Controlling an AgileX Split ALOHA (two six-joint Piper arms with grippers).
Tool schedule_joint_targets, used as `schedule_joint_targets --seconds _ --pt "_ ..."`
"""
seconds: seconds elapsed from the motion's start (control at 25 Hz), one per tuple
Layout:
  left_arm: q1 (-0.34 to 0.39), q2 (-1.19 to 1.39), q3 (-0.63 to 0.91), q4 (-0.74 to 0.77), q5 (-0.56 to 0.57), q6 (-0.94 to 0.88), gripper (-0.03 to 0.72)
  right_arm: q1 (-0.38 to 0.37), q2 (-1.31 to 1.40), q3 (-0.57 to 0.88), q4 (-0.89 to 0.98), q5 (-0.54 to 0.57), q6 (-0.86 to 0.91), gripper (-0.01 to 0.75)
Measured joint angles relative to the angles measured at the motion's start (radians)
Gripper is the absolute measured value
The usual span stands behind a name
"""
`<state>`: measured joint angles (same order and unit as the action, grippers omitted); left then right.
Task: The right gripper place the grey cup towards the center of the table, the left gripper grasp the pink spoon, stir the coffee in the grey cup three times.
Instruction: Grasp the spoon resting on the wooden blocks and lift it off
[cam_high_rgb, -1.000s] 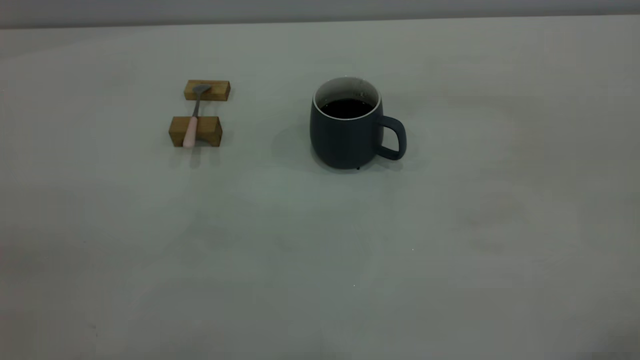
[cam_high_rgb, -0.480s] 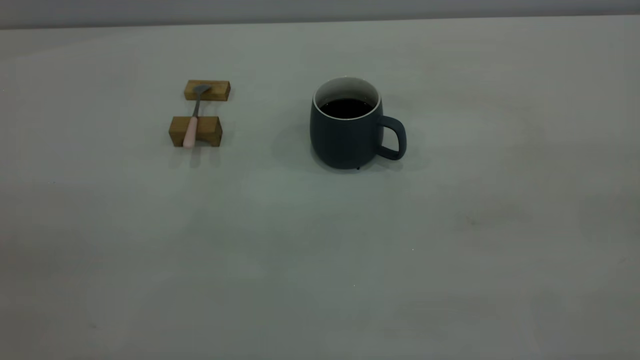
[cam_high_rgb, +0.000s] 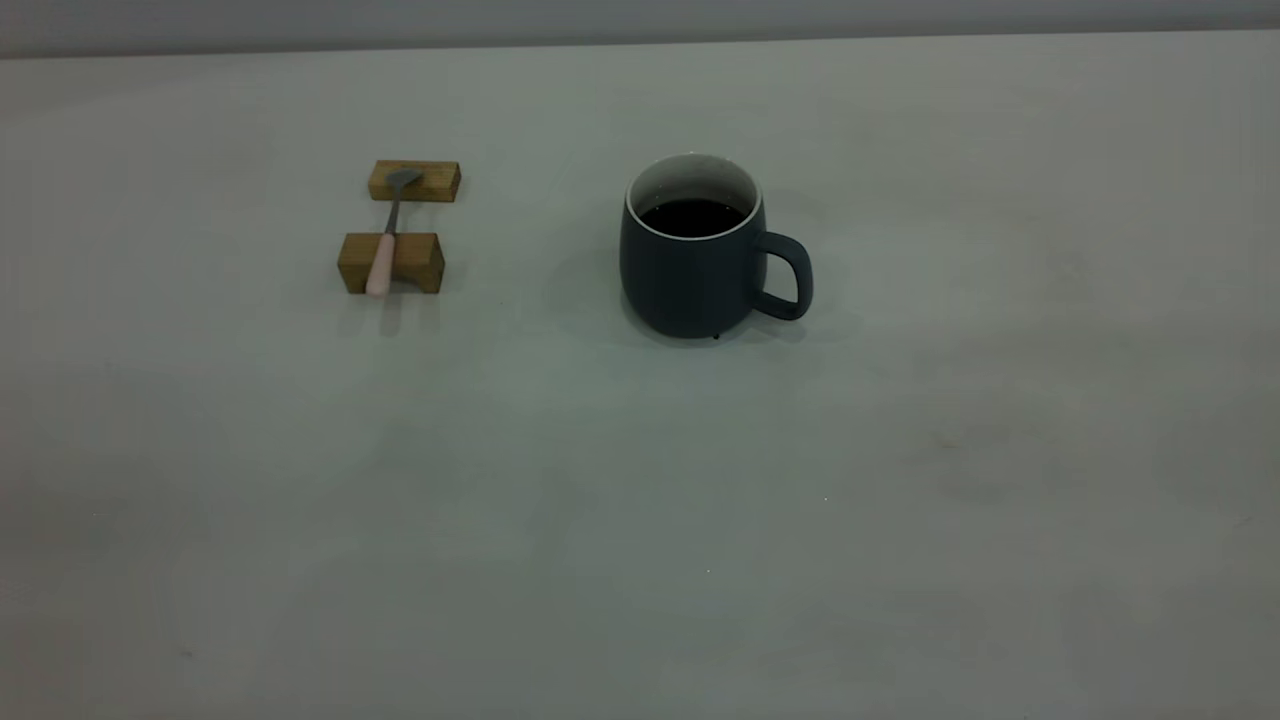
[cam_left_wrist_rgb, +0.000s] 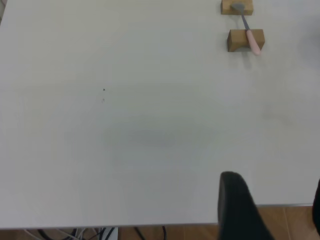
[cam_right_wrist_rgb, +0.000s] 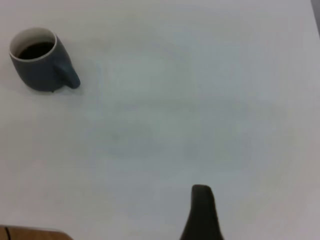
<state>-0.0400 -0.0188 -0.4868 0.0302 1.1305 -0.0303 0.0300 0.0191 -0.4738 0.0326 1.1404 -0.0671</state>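
Observation:
The grey cup (cam_high_rgb: 690, 275) stands upright on the table (cam_high_rgb: 640, 500) near its middle, handle pointing right, with dark coffee (cam_high_rgb: 695, 215) inside. The pink spoon (cam_high_rgb: 381, 255) lies across two wooden blocks at the left, bowl away from the camera. Neither gripper shows in the exterior view. In the left wrist view my left gripper (cam_left_wrist_rgb: 275, 200) hangs open and empty over the table's near edge, far from the spoon (cam_left_wrist_rgb: 251, 37). In the right wrist view only a black part of my right gripper (cam_right_wrist_rgb: 201, 212) shows, well away from the cup (cam_right_wrist_rgb: 42, 65) and its coffee (cam_right_wrist_rgb: 32, 50).
Two brown wooden blocks (cam_high_rgb: 414, 181) (cam_high_rgb: 410, 262) carry the spoon, about a cup's width left of the cup. The table's edge, with wooden floor and cables below it, shows in the left wrist view (cam_left_wrist_rgb: 150, 226).

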Motion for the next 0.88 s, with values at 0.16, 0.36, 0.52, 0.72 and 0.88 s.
schedule_joint_targets --seconds 0.16,0.36,0.52,0.72,0.88 --pt "0.0 0.0 0.0 0.0 0.0 0.0 0.438 0.0 0.0 0.005 0.0 -0.004 0.003 0.633" --pt "0.0 0.0 0.0 0.0 0.0 0.0 0.438 0.0 0.0 0.005 0.0 -0.005 0.005 0.61" --pt "0.0 0.0 0.0 0.0 0.0 0.0 0.438 0.0 0.0 0.005 0.0 -0.005 0.006 0.552" --pt "0.0 0.0 0.0 0.0 0.0 0.0 0.438 0.0 0.0 0.005 0.0 -0.005 0.006 0.475" --pt "0.0 0.0 0.0 0.0 0.0 0.0 0.438 0.0 0.0 0.005 0.0 -0.005 0.006 0.418"
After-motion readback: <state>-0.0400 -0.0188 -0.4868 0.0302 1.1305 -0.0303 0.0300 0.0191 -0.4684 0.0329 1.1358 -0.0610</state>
